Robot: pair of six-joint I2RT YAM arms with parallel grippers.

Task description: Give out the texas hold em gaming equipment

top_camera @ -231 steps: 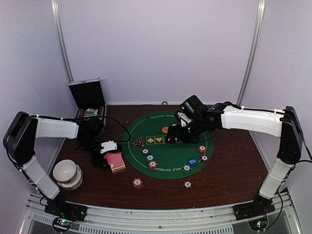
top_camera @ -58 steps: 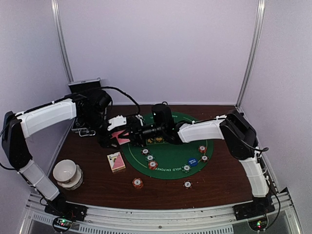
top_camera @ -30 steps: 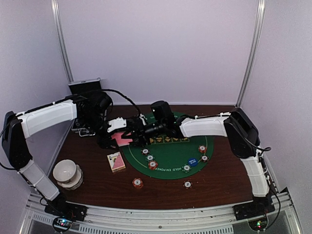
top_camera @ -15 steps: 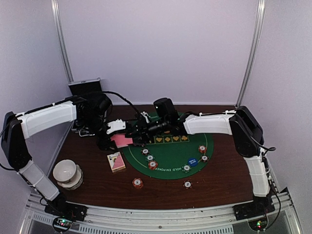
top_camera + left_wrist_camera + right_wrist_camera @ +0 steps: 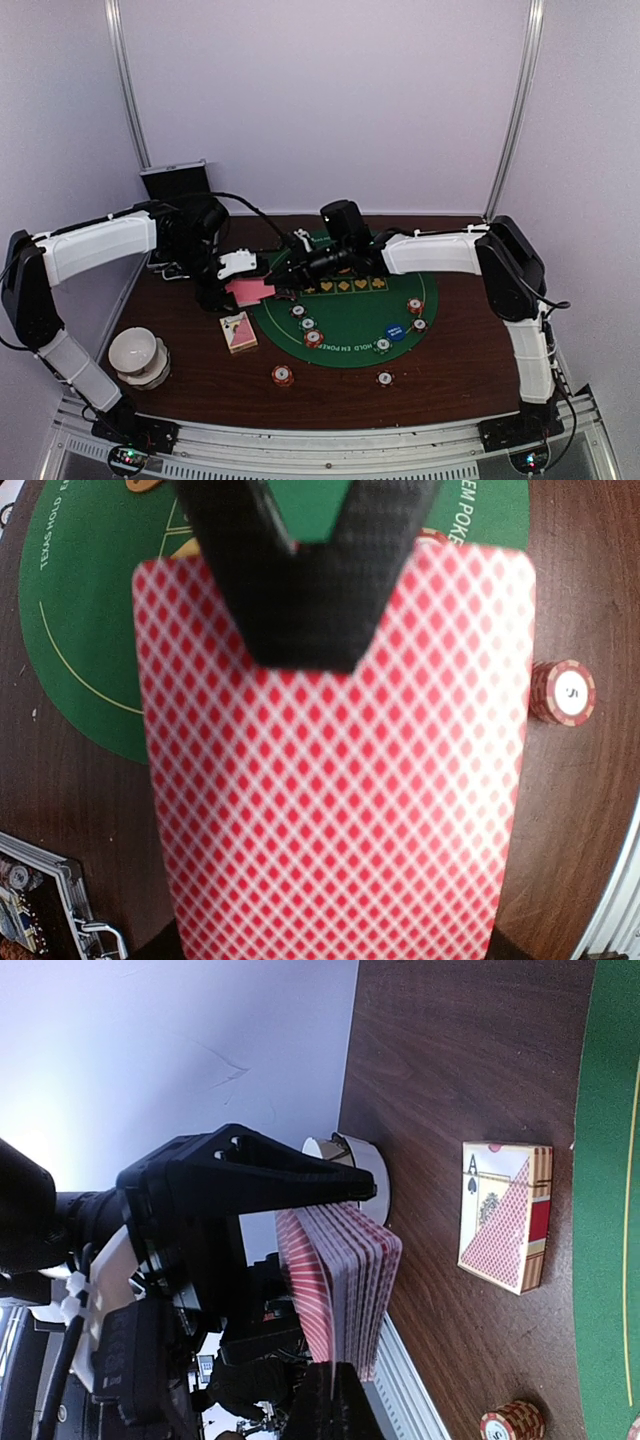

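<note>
The left tool point(image 5: 233, 289) pinches a deck of pink-backed playing cards point(image 5: 340, 810) above the counter point(image 5: 200, 385) at the 9 o'clock edge of the green mat point(image 5: 350, 322), while the right tool point(image 5: 284, 279), pressed together, meets the deck's 3 o'clock edge.

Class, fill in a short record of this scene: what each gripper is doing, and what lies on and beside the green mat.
Left gripper: shut on deck of cards, held in the air
Right gripper: shut on the deck's edge
Green mat: chips, blue disc
Beside mat: card box, white bowl
</note>
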